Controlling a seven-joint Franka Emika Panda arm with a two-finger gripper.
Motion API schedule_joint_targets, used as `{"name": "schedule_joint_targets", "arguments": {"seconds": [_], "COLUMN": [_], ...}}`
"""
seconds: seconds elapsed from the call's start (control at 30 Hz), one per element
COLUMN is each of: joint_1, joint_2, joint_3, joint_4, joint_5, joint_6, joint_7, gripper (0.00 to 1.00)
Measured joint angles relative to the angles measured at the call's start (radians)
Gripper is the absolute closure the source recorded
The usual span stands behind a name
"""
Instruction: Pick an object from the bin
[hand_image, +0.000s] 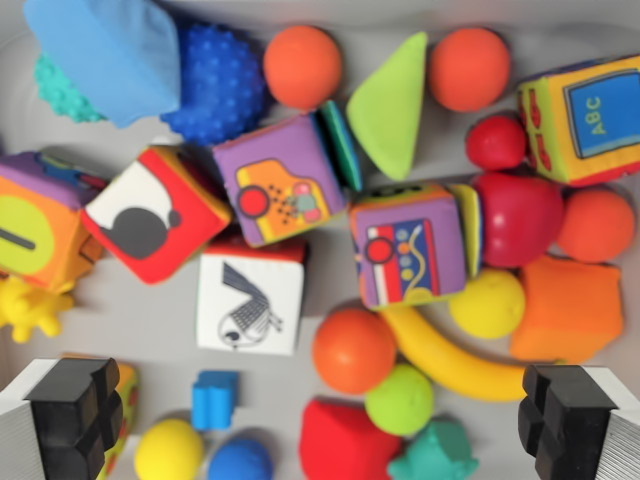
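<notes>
Between wide-open, empty gripper (318, 410) fingers, banana (450, 360) runs diagonally, upper-left to lower-right.

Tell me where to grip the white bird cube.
Take the white bird cube across its left and right faces, coming straight down. Bare bin floor borders those sides, while a red-edged cube crowds its top edge. The gripper looks open wide enough.

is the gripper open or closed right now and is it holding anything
Open and empty. The gripper has its two black fingers at opposite bottom corners of the wrist view, with loose toys such as the orange ball between them.
</notes>
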Motion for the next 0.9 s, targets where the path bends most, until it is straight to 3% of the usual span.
{"name": "schedule_joint_targets", "arguments": {"seconds": [0.53,0.9], "joint_1": [0.000,0.004], "joint_2": [0.000,-0.010], "joint_3": [0.000,0.001], "joint_4": [-0.002,-0.034], "joint_5": [0.000,0.000], "joint_6": [0.000,0.018], "joint_7": [0.000,0.003], "gripper": [0.00,0.00]}}
